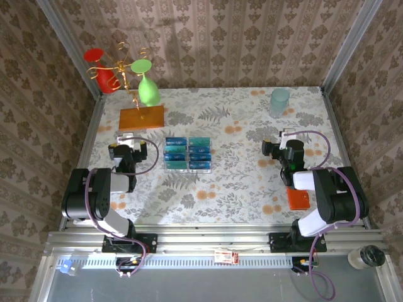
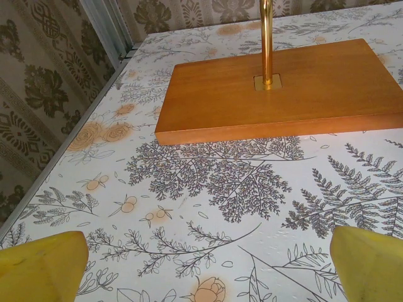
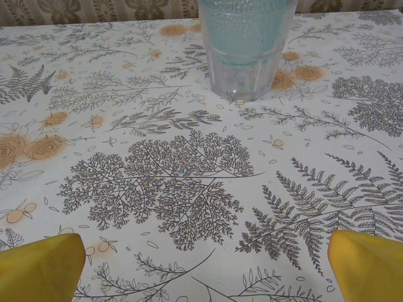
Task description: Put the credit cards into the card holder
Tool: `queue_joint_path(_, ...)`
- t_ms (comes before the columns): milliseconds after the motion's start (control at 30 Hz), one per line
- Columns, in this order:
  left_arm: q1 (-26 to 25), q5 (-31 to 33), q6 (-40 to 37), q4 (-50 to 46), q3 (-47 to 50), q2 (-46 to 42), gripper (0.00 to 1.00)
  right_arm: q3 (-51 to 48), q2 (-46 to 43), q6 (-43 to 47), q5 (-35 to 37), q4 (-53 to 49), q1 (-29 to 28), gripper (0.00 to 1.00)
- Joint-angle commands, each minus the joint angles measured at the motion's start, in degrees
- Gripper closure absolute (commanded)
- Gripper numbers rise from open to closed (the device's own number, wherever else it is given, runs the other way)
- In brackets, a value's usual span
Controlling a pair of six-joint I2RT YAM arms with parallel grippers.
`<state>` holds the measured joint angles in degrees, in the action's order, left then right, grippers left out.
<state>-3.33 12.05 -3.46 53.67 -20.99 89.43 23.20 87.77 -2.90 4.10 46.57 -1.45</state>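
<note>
Nothing is packed yet: the credit cards (image 1: 176,154) all lie in the clear tray (image 1: 189,170) mid-table, and the card holder (image 1: 297,199) waits at the near right (partly under that arm). The left gripper (image 2: 208,264) and right gripper (image 3: 204,264) both gape, empty.

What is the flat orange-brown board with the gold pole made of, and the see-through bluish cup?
The flat orange-brown board looks like wood: faint grain, smooth satin finish. Its gold pole seems polished metal, since it shines. The see-through bluish cup looks like glass or clear plastic, bumpy-textured; I can't tell which.
</note>
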Motion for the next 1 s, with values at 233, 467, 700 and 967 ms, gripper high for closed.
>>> queue_joint_path(233, 0.1, 0.5, 1.0, 1.6, -0.5, 0.1, 0.00, 0.3, -0.1, 1.2, 1.3, 2.0, -0.3, 0.00)
queue_joint_path(467, 0.4, -0.1, 1.3, 1.5, -0.4, 0.0, 0.00, 0.3, -0.1, 1.1, 1.2, 2.0, -0.2, 0.00)
queue_joint_path(700, 0.7, -0.7, 1.4, 1.6, -0.3, -0.1, 0.00, 0.2, -0.2, 1.1, 1.1, 2.1, -0.2, 0.00)
queue_joint_path(967, 0.9, -0.8, 1.5, 1.0, -0.5, -0.1, 0.00, 0.6, -0.1, 0.7, -0.1, 1.5, 0.4, 0.00)
